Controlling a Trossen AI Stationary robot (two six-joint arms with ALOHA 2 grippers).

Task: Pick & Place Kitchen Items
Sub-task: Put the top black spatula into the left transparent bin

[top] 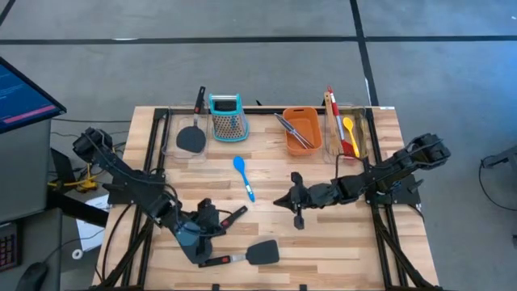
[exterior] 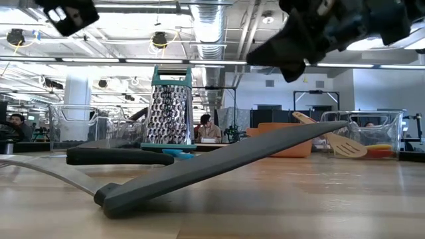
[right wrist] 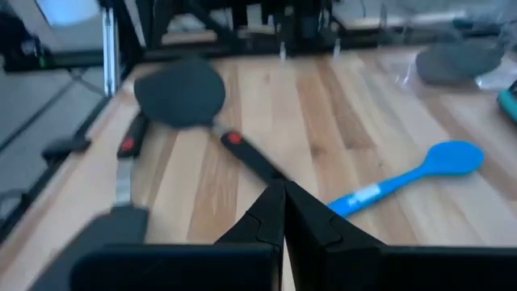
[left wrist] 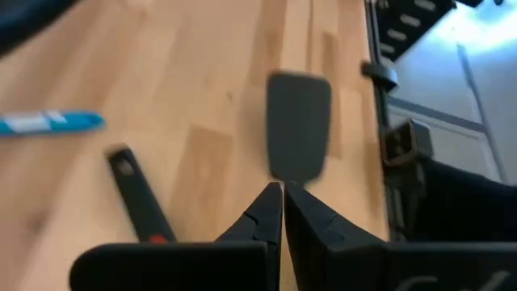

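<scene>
I stand over a pale wooden tabletop (top: 323,242) with a black frame along its sides. My left arm reaches in from the left and my right arm from the right.

Along the far edge: an orange tub (top: 302,130) with silver tongs (top: 292,129) lying in it; a clear bin (top: 349,133) at the far right holding the wooden turner (top: 330,109), a red spoon (top: 341,128) and a yellow spoon (top: 349,129); a teal-topped grater (top: 226,116) standing upright; and a clear bin (top: 184,133) at the far left holding a black spatula (top: 192,134).

My left claw (top: 208,217) hangs near the front left, its fingers pressed together and holding nothing. Just in front of it, on the tabletop, lies a second black spatula (top: 257,255) with a red-marked handle. A third black, red-tipped handle (top: 235,216) lies just beside the claw.

My right claw (top: 289,200) sits near the middle of the tabletop, also closed tight and empty.

A blue spoon (top: 243,175) lies on bare wood between the grater and my two claws, touching neither.
</scene>
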